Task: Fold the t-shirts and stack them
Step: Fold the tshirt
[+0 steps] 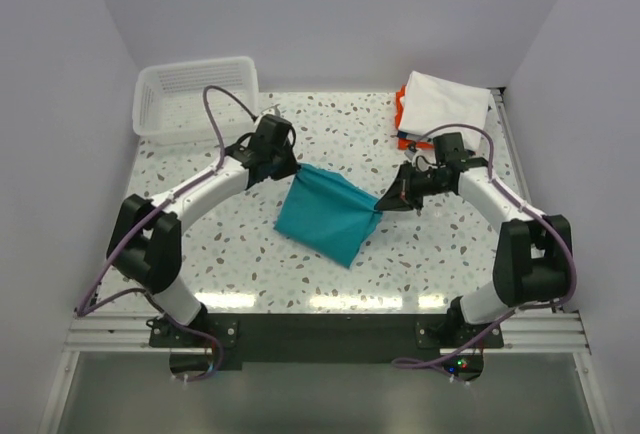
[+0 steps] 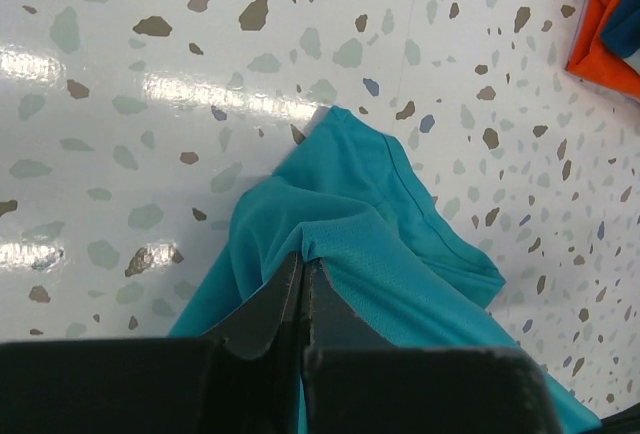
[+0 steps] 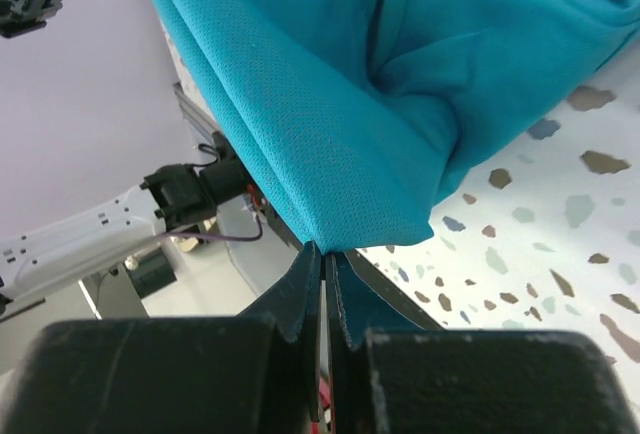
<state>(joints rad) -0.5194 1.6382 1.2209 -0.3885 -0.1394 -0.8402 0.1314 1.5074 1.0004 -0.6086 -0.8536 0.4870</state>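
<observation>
The teal t-shirt (image 1: 325,216) sits in the middle of the table (image 1: 250,264), strung between the two arms: the left gripper (image 1: 288,166) is clenched on its far-left corner and the right gripper (image 1: 386,200) is clenched on its right corner, each with its jaws pressed tight together on a thin bite of cloth. From above, the rest of the shirt slopes down towards the near edge as a rough diamond, its lowest point seemingly on the table, while the right wrist view shows the fabric hanging in loose doubled folds just beyond the fingertips. The main risk is the grip itself, since both wrist views show only a small pinch near the hem, so if the arms draw apart or lift quickly the cloth could slide out of one jaw and the shirt would slump into a heap. A second risk is a crooked fold: the cloth is already bunched and creased under the left jaws, and laying it down that way would likely trap a sleeve or a ridge inside. Uneven height between the arms would drag the low corner across the table and skew the shape. The white t-shirt (image 1: 445,104) lies over the orange t-shirt (image 1: 399,120) at the far right corner, close behind the right arm, so a wide swing there could nudge that pile; the basket (image 1: 195,94) stands at the far left, well apart
</observation>
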